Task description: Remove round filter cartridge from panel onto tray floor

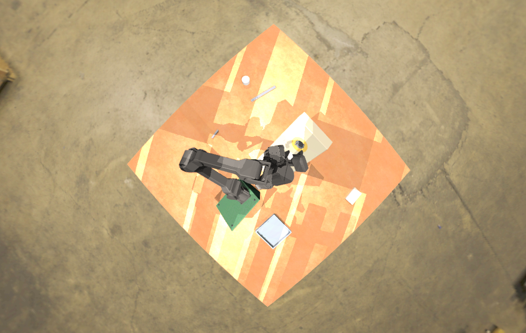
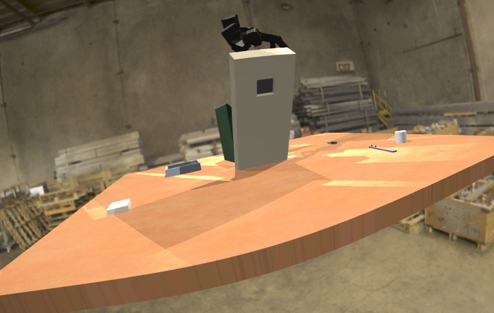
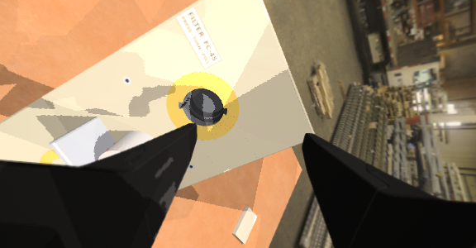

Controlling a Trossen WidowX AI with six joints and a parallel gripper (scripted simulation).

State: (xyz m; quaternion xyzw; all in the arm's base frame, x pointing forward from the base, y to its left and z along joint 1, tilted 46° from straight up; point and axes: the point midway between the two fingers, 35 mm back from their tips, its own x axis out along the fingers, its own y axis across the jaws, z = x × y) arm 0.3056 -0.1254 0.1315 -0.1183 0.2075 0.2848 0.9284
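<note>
The cream service panel (image 1: 315,134) (image 2: 260,128) (image 3: 256,75) is a tall box with a yellow ring around a dark, empty round socket (image 3: 202,106) (image 1: 298,144) on its face. The white round filter cartridge (image 3: 126,142) is out of the socket. It lies on the panel face to the socket's left, beside a pale grey square plate (image 3: 80,145), and my left finger partly hides it. My gripper (image 3: 249,135) (image 1: 300,161) (image 2: 278,43) is open and holds nothing; it hovers over the panel near the socket. The tray (image 1: 263,238) (image 2: 183,167) sits on the table beside the green base.
The arm stands on a green base (image 1: 236,210) (image 2: 225,130). Also on the orange table are a white cup (image 1: 245,79) (image 2: 400,136), a thin bar (image 1: 263,93) (image 2: 382,148), a small dark piece (image 1: 214,133) (image 2: 332,142) and a white block (image 1: 352,195) (image 2: 118,206) (image 3: 245,225).
</note>
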